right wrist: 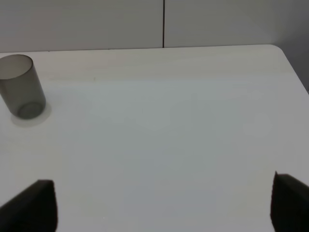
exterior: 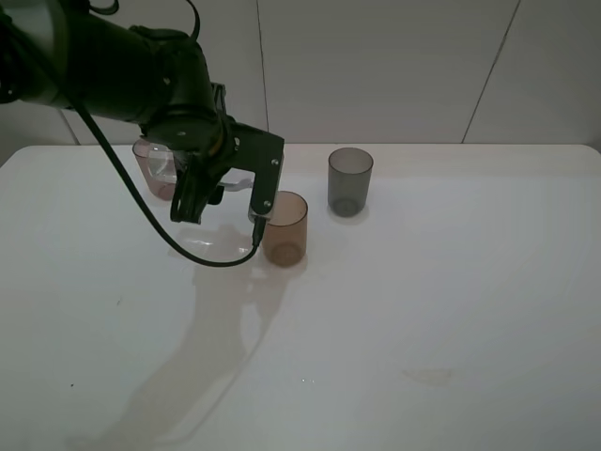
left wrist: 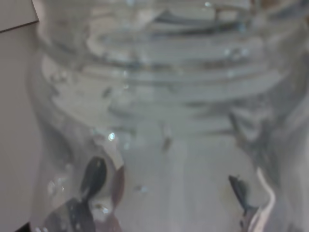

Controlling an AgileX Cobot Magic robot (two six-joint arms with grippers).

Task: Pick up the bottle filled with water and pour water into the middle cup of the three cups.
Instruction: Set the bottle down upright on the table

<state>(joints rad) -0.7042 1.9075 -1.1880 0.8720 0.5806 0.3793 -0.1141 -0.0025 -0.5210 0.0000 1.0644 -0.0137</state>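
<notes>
Just beside the amber cup (exterior: 285, 228), on the side toward the pink cup (exterior: 146, 174), the left claw (exterior: 223, 209) is held above the surface (exterior: 451, 310), with the wrist camera's mount almost over the amber cup's rim. The bottle (left wrist: 159, 111) fills the left wrist view, threaded neck and rounded shoulders close to the lens. It is judged to be clamped between the part-spread fingers. In the high view its clear body is too faint for its tilt to be read. A short shift toward the amber cup, then a tip of the neck over the rim, is what the pour is judged to call for.

The grey cup (exterior: 349, 181) stands apart from the amber cup on the other side. The right claw (right wrist: 159, 205) is spread wide with nothing in it, and only the grey cup is seen from it, so the left arm is the nearer one. The surface is plain white, and a white panelled wall (exterior: 394, 66) is set behind it.
</notes>
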